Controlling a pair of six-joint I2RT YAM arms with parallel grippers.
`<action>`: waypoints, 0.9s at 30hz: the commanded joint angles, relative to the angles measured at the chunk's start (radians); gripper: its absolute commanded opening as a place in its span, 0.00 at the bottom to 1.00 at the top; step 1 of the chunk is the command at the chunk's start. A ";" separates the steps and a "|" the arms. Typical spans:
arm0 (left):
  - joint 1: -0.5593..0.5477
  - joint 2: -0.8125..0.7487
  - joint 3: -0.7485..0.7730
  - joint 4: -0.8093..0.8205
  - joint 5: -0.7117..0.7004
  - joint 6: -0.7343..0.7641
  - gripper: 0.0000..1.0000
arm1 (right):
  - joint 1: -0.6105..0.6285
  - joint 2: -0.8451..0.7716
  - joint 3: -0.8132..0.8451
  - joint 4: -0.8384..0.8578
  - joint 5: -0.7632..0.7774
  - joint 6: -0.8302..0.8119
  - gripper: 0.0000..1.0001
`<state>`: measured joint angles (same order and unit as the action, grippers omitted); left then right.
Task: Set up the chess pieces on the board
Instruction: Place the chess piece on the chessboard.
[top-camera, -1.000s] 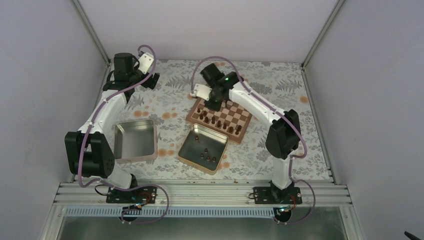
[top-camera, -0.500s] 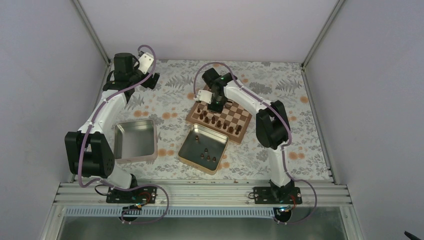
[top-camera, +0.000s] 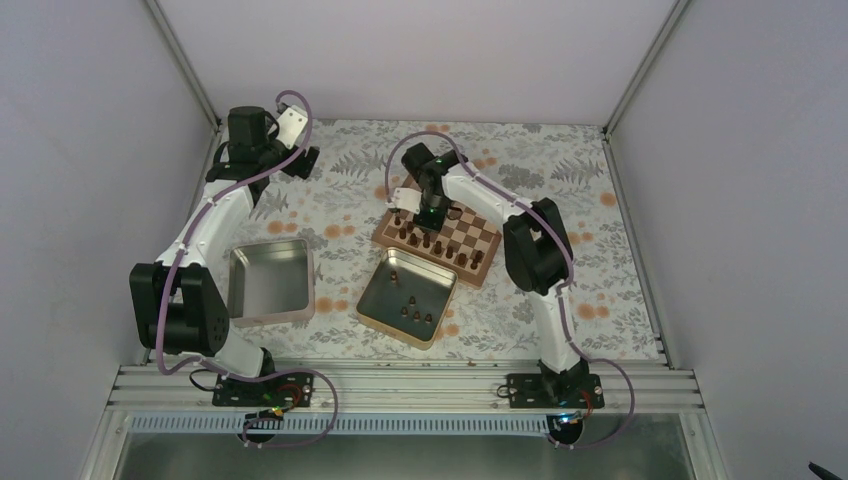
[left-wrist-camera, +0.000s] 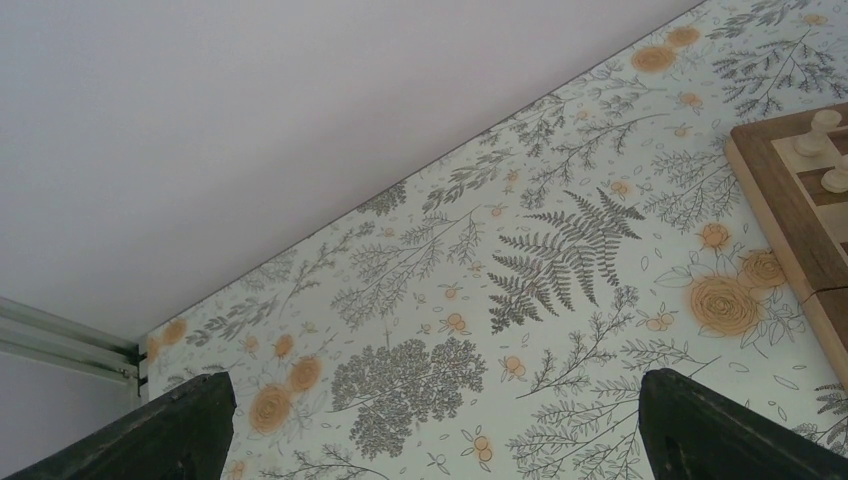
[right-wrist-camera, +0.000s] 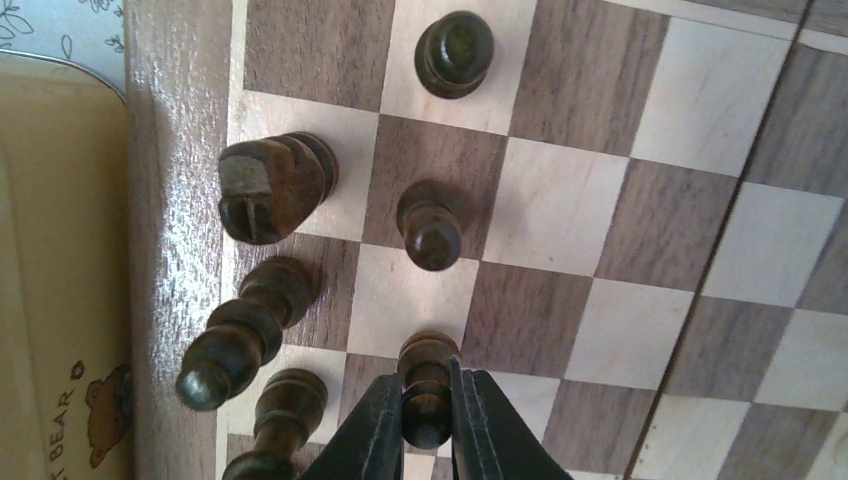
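Nearest me a metal tin (top-camera: 372, 302) holds a few dark chess pieces (top-camera: 412, 311), just beyond it lies the board (top-camera: 479, 237), where the right gripper (right-wrist-camera: 428, 388) pinches a dark pawn (right-wrist-camera: 430, 352) standing in the second row from the near edge, and far off left the left gripper (left-wrist-camera: 430, 440) hangs spread wide above the flowered table (left-wrist-camera: 420, 300).

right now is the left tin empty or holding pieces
Empty: the top view shows only bare metal floor in the left tin, while the tin beside the board holds a few dark chess pieces. The board sits just behind it.
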<state>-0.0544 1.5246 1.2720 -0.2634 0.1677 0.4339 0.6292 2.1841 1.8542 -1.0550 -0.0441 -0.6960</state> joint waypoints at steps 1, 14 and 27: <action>0.002 -0.014 -0.007 0.028 0.000 0.006 1.00 | 0.015 0.015 0.013 0.001 -0.027 -0.017 0.12; 0.006 -0.014 -0.011 0.031 0.001 0.006 1.00 | 0.017 0.034 0.040 0.004 -0.036 -0.020 0.12; 0.008 -0.013 -0.011 0.030 0.006 0.007 1.00 | 0.017 0.044 0.046 -0.005 -0.050 -0.022 0.12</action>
<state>-0.0517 1.5246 1.2705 -0.2634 0.1680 0.4339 0.6357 2.2005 1.8751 -1.0527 -0.0746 -0.7063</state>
